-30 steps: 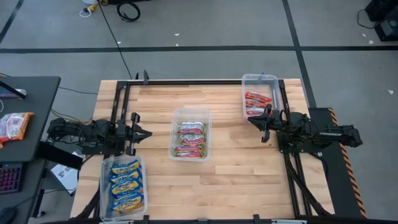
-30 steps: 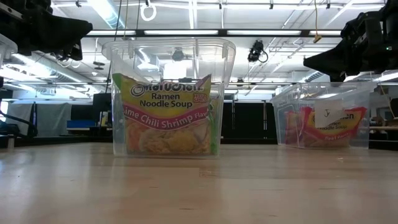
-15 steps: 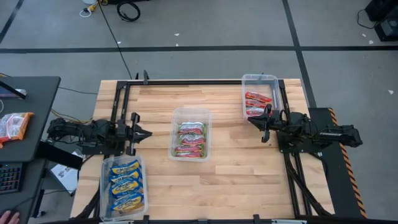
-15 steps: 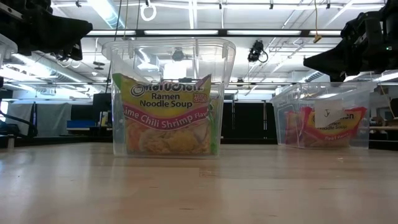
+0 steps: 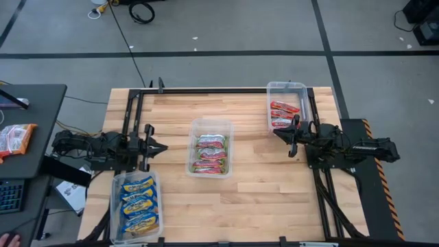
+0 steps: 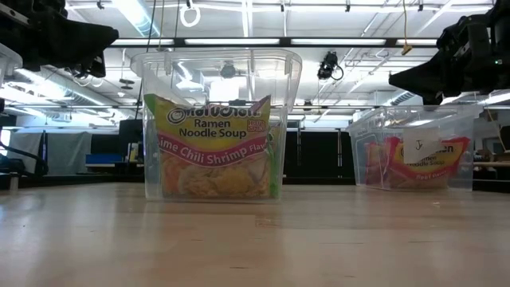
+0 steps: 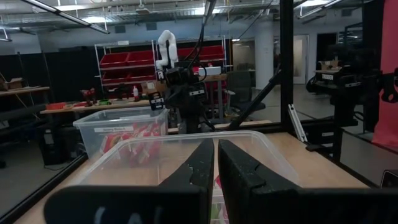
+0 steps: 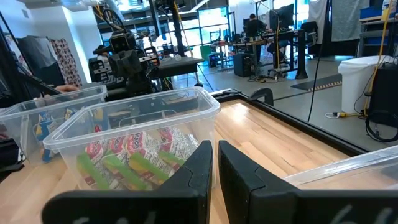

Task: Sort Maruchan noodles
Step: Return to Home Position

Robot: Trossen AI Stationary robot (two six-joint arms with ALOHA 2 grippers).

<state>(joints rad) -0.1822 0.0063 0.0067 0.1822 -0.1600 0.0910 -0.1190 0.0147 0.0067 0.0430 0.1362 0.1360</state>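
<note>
Three clear tubs hold the Maruchan noodles. Green-pink packets (image 5: 210, 154) lie in the middle tub (image 5: 210, 123). Blue-and-yellow packets (image 5: 138, 204) fill the tub at the near left (image 5: 114, 206). Red-and-white packets (image 5: 282, 114) lie in the tub at the far right (image 5: 287, 86). My left gripper (image 5: 163, 147) hangs shut at the table's left edge, level, pointing at the middle tub. My right gripper (image 5: 275, 132) hangs shut at the right edge, beside the red packets' tub. Neither holds anything; the wrist views show the shut fingers (image 7: 214, 163) (image 8: 215, 163).
Bare wooden table top (image 5: 260, 185) lies between the tubs. A black frame rail (image 5: 212, 90) runs along the far edge. A dark side desk (image 5: 27, 130) with an orange packet (image 5: 14, 138) stands left of the table.
</note>
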